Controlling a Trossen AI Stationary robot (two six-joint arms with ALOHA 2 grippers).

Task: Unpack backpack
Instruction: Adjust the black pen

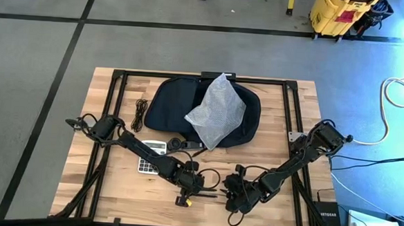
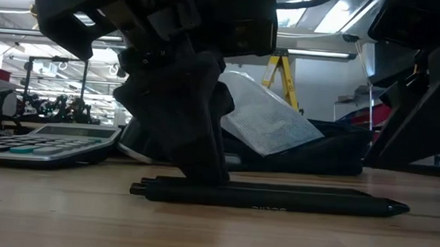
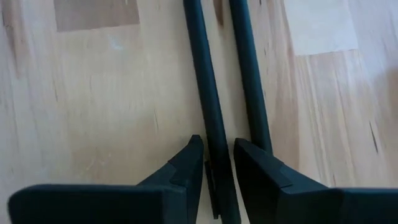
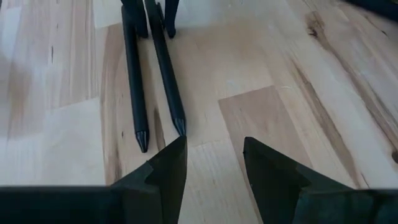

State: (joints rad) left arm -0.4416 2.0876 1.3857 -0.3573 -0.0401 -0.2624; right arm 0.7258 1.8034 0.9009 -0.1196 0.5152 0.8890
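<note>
Two arms are seen low at the 6 o'clock edge of the table (image 1: 107,80) in the high view. The backpack (image 1: 171,104) lies flat toward 12 o'clock of table centre, with a clear plastic bag (image 1: 216,112) laid on top of it. A calculator (image 1: 151,155) sits at the backpack's 7 o'clock, a coiled cable (image 1: 140,114) at its 9 o'clock. The left end effector (image 1: 192,190) and right end effector (image 1: 234,191) are placed close together, facing each other.

Low view: two black pens (image 2: 269,198) lie on the table, side by side with a gap between them; the left end effector is set down on them near one end. Calculator at 9 o'clock, backpack and plastic bag behind.

Left wrist view: fingers (image 3: 180,174) are set narrow, closed around one pen (image 3: 208,106); the second pen (image 3: 249,87) lies just beside, outside the grip.

Right wrist view: fingers (image 4: 165,168) are held partly apart, nothing between them; both pen tips are pointed toward them, just short of contact.
</note>
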